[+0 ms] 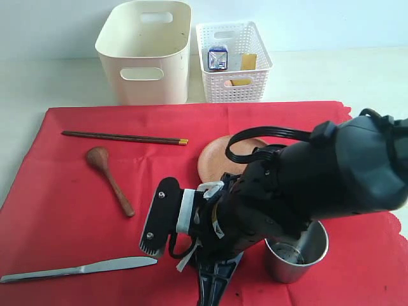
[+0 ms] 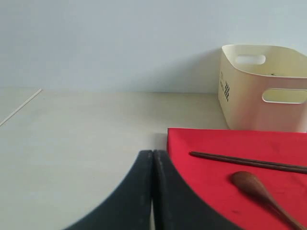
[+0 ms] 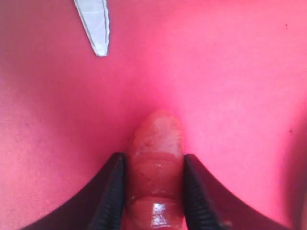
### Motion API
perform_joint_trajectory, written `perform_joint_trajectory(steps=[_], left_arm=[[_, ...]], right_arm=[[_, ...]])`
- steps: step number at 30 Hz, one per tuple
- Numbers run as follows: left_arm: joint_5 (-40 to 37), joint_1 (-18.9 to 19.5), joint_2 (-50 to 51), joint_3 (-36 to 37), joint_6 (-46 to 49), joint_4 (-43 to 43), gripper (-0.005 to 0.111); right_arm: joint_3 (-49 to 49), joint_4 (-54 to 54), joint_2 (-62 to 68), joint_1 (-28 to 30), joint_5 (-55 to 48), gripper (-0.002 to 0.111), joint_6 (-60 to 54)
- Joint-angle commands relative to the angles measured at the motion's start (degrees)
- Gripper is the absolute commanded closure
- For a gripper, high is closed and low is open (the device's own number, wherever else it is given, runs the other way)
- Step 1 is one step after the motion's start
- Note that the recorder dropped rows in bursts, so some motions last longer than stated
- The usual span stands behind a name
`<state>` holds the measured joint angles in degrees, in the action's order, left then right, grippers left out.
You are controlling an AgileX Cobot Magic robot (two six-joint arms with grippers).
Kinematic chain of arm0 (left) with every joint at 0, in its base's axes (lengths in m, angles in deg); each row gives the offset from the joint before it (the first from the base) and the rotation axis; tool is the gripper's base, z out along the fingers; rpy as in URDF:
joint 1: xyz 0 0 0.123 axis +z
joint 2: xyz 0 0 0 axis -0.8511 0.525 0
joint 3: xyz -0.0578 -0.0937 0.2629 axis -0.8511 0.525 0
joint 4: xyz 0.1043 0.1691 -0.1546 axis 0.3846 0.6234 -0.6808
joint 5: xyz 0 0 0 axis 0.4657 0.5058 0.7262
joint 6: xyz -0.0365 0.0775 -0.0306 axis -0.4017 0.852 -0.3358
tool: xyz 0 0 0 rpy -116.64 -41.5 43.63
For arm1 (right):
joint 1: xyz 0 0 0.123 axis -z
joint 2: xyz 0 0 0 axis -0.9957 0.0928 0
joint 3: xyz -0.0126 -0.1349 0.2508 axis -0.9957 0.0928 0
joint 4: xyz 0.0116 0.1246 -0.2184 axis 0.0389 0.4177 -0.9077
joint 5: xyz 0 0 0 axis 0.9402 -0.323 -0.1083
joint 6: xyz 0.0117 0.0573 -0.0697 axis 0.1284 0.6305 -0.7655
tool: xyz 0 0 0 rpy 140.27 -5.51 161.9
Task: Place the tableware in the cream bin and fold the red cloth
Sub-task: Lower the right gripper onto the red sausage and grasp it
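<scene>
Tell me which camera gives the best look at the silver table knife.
The exterior view. It shows the whole table knife lying on the red cloth, from handle end to blade tip, with nothing covering it. The right wrist view catches only the pointed end of its blade. The left wrist view does not show it at all.

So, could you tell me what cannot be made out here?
Exterior view: round wooden plate half behind the right arm.
Right wrist view: reddish rounded thing at the right claw: blurred, cut off by the edge, unidentifiable.
Exterior view: contents of the white lattice basket too small.
</scene>
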<state>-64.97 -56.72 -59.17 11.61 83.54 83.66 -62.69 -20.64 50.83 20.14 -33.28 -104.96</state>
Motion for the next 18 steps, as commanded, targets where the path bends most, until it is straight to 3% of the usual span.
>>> perform_joint_trajectory(steps=[1, 3, 18], left_arm=[[0.1, 0.1, -0.3, 0.0, 0.2, -0.1, 0.107], [0.1, 0.1, -0.3, 0.0, 0.2, -0.1, 0.107], [0.1, 0.1, -0.3, 0.0, 0.2, -0.1, 0.107]], right_arm=[[0.2, -0.8, 0.3, -0.1, 0.5, 0.099, -0.5], [0.2, -0.8, 0.0, -0.1, 0.5, 0.109, -0.5], [-6.5, -0.8, -9.5, -0.1, 0.0, 0.108, -0.3]])
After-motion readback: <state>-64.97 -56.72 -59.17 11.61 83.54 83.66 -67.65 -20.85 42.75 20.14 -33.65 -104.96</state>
